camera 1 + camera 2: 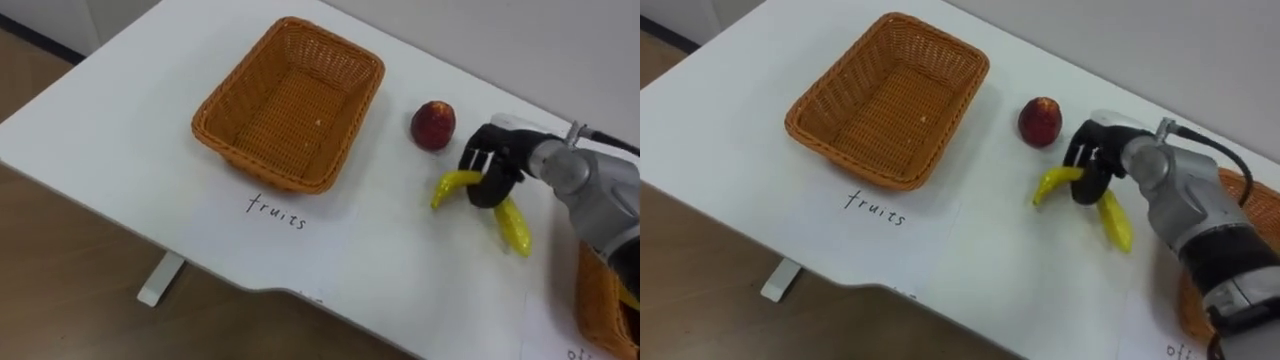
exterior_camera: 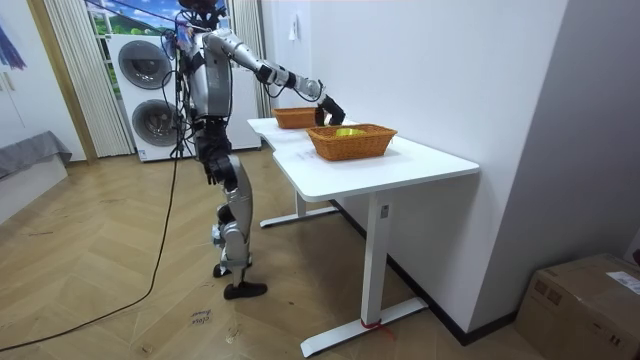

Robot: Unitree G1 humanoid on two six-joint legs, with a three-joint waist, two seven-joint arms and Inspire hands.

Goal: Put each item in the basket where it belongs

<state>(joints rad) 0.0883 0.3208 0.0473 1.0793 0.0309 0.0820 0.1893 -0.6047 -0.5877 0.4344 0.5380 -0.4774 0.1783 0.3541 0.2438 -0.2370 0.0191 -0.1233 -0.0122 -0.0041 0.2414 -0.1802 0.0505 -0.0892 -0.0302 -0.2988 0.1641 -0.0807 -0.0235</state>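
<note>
White desk [image 2: 400,168] against white wall [image 2: 450,70]; wood floor [image 2: 100,300]; stacked washers [image 2: 150,90].

Both eye views look steeply down from the robot's head, close over the tabletop [image 1: 110,130]. In each we see the basket [image 1: 290,95] and the right hand [image 1: 497,160] curled round the banana [image 1: 513,226], shifted slightly sideways. The room view stands well off by the tabletop's near end, facing along it and taking in the whole robot.

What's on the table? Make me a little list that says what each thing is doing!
fruits basket: no fruit inside, paper label in front
red fruit: on the table, right of the fruits basket
right hand: fingers curled round the banana
banana: yellow, held at its middle
second basket: far right, past the right hand
</note>
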